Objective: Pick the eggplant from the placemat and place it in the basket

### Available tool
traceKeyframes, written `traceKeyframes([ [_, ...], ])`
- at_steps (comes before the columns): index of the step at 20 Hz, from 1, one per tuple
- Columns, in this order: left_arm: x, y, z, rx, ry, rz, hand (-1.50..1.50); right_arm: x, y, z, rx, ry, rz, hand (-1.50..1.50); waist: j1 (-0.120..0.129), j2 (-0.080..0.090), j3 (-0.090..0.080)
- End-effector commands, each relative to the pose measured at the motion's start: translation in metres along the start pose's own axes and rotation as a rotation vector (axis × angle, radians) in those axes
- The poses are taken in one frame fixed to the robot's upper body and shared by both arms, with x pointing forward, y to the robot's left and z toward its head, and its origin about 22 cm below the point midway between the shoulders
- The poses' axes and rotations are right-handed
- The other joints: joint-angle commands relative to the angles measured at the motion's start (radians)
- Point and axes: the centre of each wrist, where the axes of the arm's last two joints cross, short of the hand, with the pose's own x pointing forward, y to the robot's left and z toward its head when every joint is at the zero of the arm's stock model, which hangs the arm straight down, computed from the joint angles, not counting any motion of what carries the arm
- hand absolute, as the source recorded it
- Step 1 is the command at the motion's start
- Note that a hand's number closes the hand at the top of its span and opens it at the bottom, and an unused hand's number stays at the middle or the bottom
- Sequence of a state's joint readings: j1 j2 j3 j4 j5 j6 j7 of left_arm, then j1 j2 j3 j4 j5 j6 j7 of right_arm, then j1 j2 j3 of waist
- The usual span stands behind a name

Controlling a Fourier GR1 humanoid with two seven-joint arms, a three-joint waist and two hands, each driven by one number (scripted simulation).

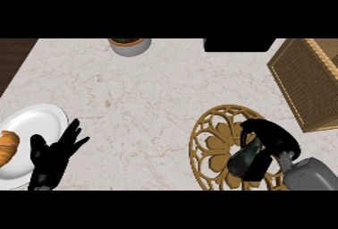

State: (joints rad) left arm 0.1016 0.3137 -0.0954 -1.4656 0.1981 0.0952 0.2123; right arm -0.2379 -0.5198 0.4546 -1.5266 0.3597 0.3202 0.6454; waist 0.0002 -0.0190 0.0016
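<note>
So the counter (145,98) is pale marble and fills pretty much everything. Biggest thing on it is the wicker basket (310,82), sitting at the right edge toward the far corner. Next is the golden cut-out placemat (214,143) at the near edge, right of the middle, then a white plate (33,129) by the near left corner with a croissant (8,147) on its left side. The right hand (267,141) is over the placemat with its fingers wrapped around the eggplant (244,160), a dark glossy thing poking out below the palm, so it's not in the basket yet. The left hand (52,156) rests at the near edge just beside the plate, fingers spread and released. A grey pot (130,45) sits at the far edge, a black block (239,44) further right.
</note>
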Motion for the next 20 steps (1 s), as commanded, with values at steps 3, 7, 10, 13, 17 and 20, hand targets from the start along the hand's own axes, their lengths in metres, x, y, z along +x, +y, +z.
traceKeyframes([
  [3,-0.03,-0.002,0.005,0.046,0.142,-0.012,0.0,-0.003,0.028,0.034,-0.062,-0.158,0.277,1.5,-0.023,0.013,-0.002],
  [7,-0.019,0.012,0.012,0.016,0.131,-0.018,0.0,-0.018,0.042,0.052,-0.149,-0.237,0.406,1.5,-0.015,0.014,-0.001],
  [10,-0.034,0.002,0.01,0.016,0.127,-0.008,0.0,-0.024,0.039,0.06,-0.252,-0.245,0.426,1.5,-0.014,0.016,-0.002],
  [13,-0.039,-0.007,0.012,0.013,0.146,-0.01,0.0,-0.023,0.021,0.07,-0.385,-0.285,0.346,1.5,-0.017,0.016,-0.002],
  [17,-0.033,0.009,0.016,0.047,0.145,0.015,0.0,0.003,0.022,0.088,-0.461,-0.44,-0.199,1.5,-0.048,0.014,0.002],
  [20,-0.032,0.012,0.019,0.048,0.142,0.019,0.0,0.013,-0.004,0.112,-0.608,-0.557,-0.393,1.5,-0.048,0.01,0.001],
])
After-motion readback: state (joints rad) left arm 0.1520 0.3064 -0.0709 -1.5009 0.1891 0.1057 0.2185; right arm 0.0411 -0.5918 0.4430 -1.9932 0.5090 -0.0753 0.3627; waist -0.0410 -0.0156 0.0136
